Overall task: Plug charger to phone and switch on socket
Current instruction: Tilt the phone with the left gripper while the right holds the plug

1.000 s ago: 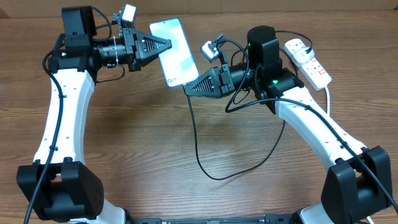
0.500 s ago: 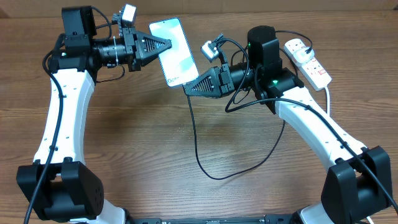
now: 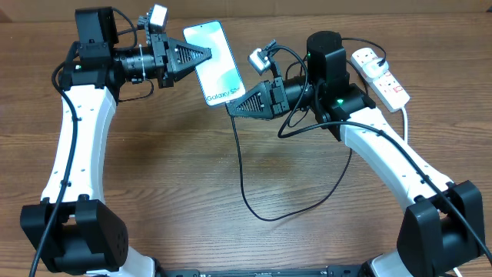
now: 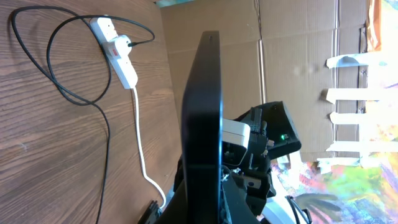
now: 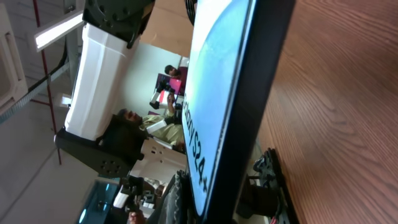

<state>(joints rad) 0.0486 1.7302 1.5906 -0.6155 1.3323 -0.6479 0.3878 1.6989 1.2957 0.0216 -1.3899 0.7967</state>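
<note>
The phone [image 3: 215, 61], its light blue screen reading "Galaxy S24", is held above the table by my left gripper [image 3: 201, 57], which is shut on its left edge. In the left wrist view the phone [image 4: 202, 112] stands edge-on between the jaws [image 4: 204, 202]. My right gripper [image 3: 233, 108] is at the phone's lettered lower end, shut on the tip of the black charger cable [image 3: 242, 169], which hangs from it. In the right wrist view the phone [image 5: 224, 74] fills the frame above the jaws [image 5: 230, 199]; the connector tip is hidden. The white socket [image 3: 380, 75] lies at the back right.
The charger cable loops across the table's middle and runs back to a white plug [image 3: 370, 55] in the socket. The socket [image 4: 116, 48] and its thick white lead [image 4: 142, 146] also show in the left wrist view. Cardboard walls stand behind the table.
The phone has stayed still, but its lettering now shows more clearly to the overhead camera. My right gripper has stayed at the phone's lower end.
</note>
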